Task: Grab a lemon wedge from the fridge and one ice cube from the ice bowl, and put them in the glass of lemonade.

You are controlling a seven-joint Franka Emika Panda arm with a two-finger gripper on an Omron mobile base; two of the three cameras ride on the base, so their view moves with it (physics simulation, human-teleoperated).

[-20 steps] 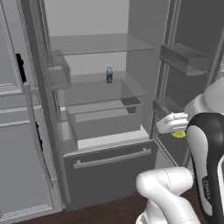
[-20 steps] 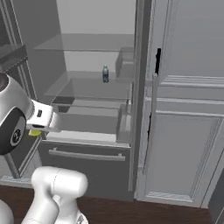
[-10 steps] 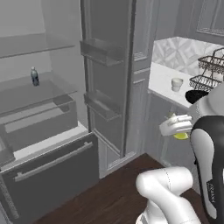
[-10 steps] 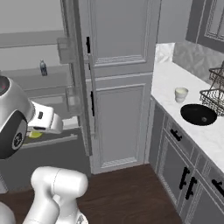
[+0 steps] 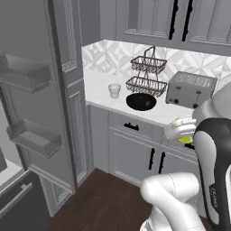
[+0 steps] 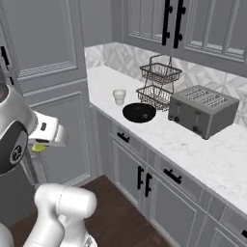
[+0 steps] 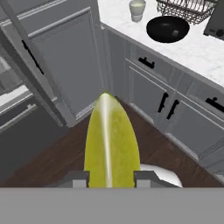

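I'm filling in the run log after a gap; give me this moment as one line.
gripper: shut on lemon wedge | glass of lemonade: on counter, beside ice bowl | wedge and ice: not yet in glass

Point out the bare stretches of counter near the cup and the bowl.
Bare marble lies in front of the toaster and along the counter edge to its right. It is crowded where the glass of lemonade, ice bowl and wire rack cluster.
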